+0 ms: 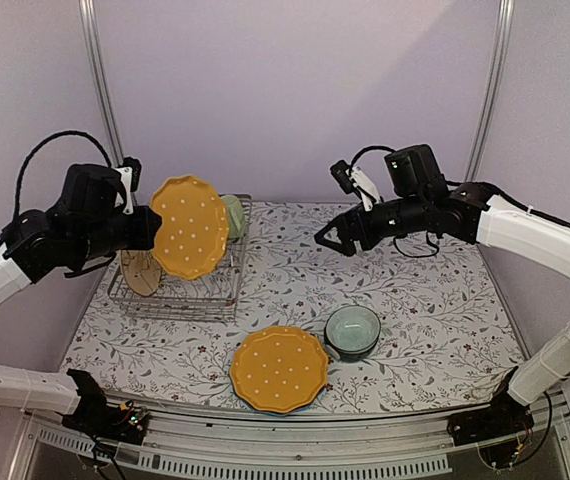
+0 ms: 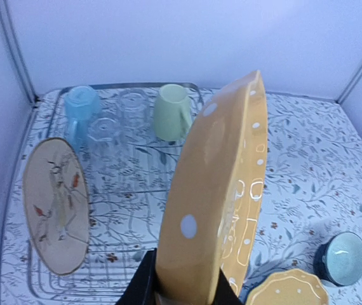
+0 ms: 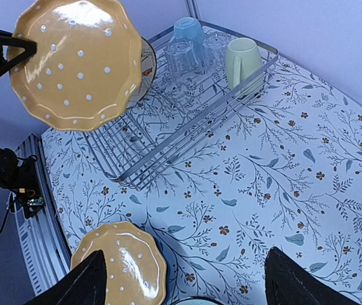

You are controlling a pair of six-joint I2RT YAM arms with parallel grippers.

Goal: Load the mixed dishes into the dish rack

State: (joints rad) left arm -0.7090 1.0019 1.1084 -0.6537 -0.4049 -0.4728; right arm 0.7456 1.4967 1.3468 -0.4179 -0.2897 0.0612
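**Desk:** How far along is the loading?

**Photographer:** Partway. The dish rack (image 1: 170,310), at nine o'clock on the worktop (image 1: 435,300), carries the tan bird-patterned plate (image 2: 55,206), light blue mug (image 2: 79,105), clear glass (image 2: 127,105) and pale yellow-green mug (image 2: 171,111). The flat yellow plate (image 1: 279,368) at six o'clock and the teal bowl (image 1: 352,331) at five o'clock are not yet loaded.

**Desk:** The tools?

**Photographer:** The left tool (image 1: 151,228) clamps the raised yellow plate (image 1: 190,227) on edge above the rack. The right tool (image 1: 330,238) hangs at two o'clock, jaws wide, empty.
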